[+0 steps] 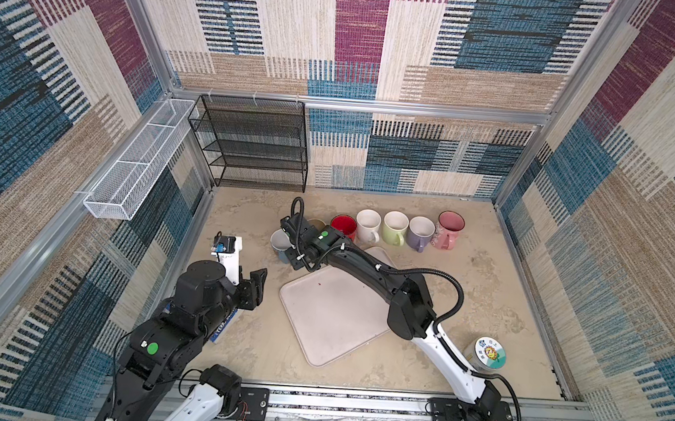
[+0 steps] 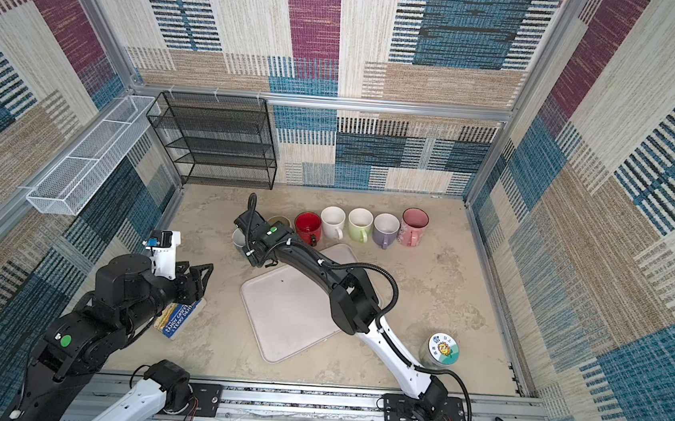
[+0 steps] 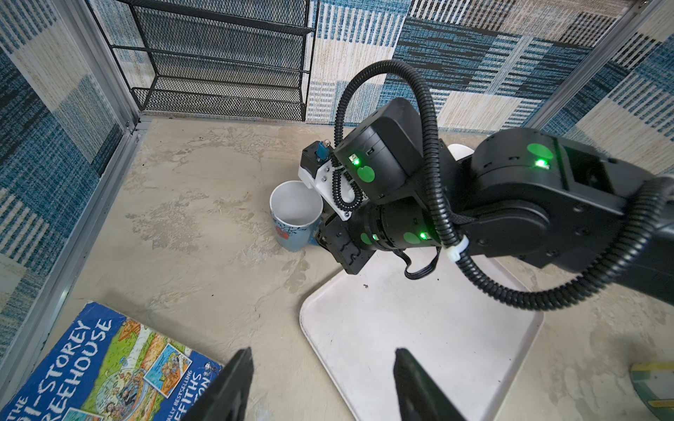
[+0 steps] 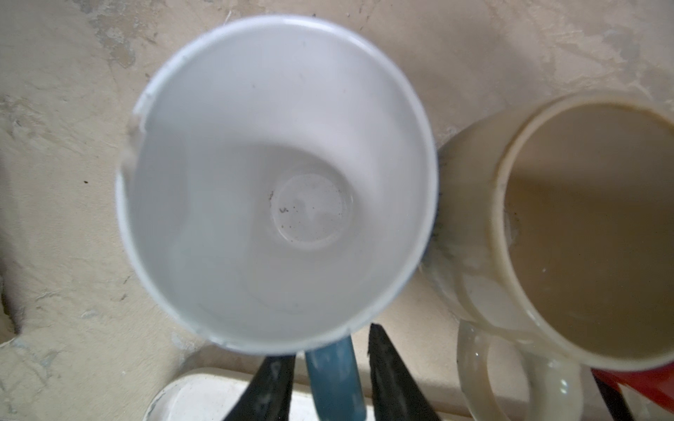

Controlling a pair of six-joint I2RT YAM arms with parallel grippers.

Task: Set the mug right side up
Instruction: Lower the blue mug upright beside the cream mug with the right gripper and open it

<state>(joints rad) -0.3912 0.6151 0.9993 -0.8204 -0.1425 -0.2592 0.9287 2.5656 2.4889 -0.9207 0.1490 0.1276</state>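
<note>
Blue mug [image 1: 280, 243] is upright, mouth up, white inside showing, on the tabletop [image 1: 466, 289] just off the far left corner of the tray [image 1: 331, 315]. It sits just beside a cream mug [image 4: 583, 233]; I can't tell if they touch. Right arm [image 1: 368, 270] runs from its base at the near right edge diagonally over the tray, elbow above the tray's right side, wrist pitched down over the mug. Right end effector [image 4: 330, 361] is released: the fingers [image 4: 394, 382] straddle the mug's blue handle [image 4: 333, 379], with a thin gap on each side in the right wrist view. Left arm [image 1: 194, 303] is folded up on the near left, with the left end effector [image 3: 324, 386] above the tabletop between the book [image 3: 91, 364] and the tray. Its jaws are spread with nothing between them, aimed toward the mug.
</note>
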